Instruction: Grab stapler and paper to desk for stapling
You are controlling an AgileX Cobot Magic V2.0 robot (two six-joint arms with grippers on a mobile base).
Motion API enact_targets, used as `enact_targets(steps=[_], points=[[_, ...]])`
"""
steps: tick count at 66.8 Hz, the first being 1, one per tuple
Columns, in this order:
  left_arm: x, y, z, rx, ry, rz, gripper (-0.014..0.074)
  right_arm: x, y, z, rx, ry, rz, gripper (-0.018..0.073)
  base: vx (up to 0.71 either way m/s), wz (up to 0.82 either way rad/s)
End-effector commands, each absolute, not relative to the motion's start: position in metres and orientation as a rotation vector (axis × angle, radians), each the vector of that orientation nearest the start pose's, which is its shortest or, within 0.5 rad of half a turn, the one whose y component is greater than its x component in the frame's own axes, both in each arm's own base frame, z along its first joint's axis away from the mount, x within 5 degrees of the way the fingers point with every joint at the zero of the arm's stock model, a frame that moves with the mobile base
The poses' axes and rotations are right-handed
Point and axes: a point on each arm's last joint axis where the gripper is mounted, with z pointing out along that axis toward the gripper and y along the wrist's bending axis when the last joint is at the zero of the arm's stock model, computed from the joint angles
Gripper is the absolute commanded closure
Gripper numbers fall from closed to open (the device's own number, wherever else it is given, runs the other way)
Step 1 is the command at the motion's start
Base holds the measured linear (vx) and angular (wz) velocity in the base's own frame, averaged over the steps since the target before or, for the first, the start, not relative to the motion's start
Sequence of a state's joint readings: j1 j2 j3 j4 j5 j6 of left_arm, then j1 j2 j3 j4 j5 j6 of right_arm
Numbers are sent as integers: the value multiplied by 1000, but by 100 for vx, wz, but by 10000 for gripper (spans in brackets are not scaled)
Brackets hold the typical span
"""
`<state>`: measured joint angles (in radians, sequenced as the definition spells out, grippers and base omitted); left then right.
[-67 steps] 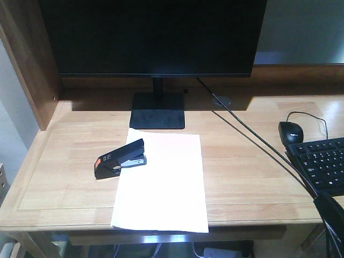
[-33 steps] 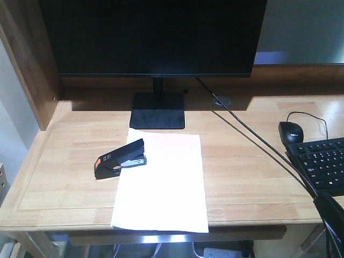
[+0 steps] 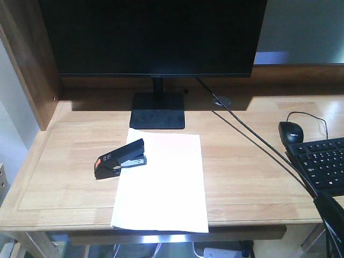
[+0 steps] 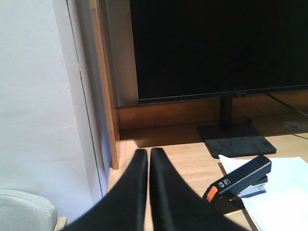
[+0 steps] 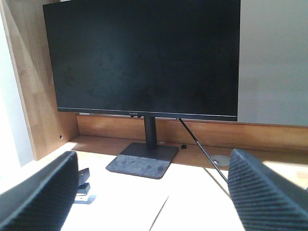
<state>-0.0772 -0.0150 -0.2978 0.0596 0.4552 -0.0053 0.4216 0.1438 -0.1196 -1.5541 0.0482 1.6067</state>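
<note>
On the desk (image 3: 258, 177), stapler (image 3: 121, 158) overlaps paper's (image 3: 161, 183) left edge; left end effector (image 4: 148, 166) pinched, right (image 5: 153, 192) wide.

The front-facing camera looks down from above the near edge of the desk (image 3: 252, 177) toward the monitor (image 3: 153, 35), taking in the whole top. The left wrist camera sits low at the desk's left end, close to the stapler (image 4: 239, 181) left of the monitor's stand (image 4: 237, 143), facing the back edge past its own closed fingers (image 4: 137, 192). The right wrist camera, low and farther back, faces the monitor squarely between its parted fingers (image 5: 41, 195); the dark object at its lower left is probably that same stapler.
</note>
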Motion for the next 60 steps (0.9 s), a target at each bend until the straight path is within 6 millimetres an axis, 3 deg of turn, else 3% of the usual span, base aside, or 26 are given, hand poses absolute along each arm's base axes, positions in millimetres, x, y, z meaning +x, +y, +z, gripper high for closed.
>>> enact_targets(steps=[1, 29, 39, 49, 60], points=[[29, 0, 285, 72, 1529, -20, 603, 62, 22, 253, -244, 1481, 324, -20, 0, 0], [29, 0, 285, 72, 1529, -20, 603, 62, 22, 253, -260, 1477, 305, 97, 0, 0], [29, 0, 285, 72, 1529, -20, 603, 62, 22, 253, -261, 1476, 305, 283, 0, 0], [29, 0, 285, 72, 1529, -20, 603, 62, 22, 253, -259, 1477, 303, 578, 0, 0], [29, 0, 285, 72, 1529, -20, 603, 62, 22, 253, -256, 1477, 301, 570, 0, 0]])
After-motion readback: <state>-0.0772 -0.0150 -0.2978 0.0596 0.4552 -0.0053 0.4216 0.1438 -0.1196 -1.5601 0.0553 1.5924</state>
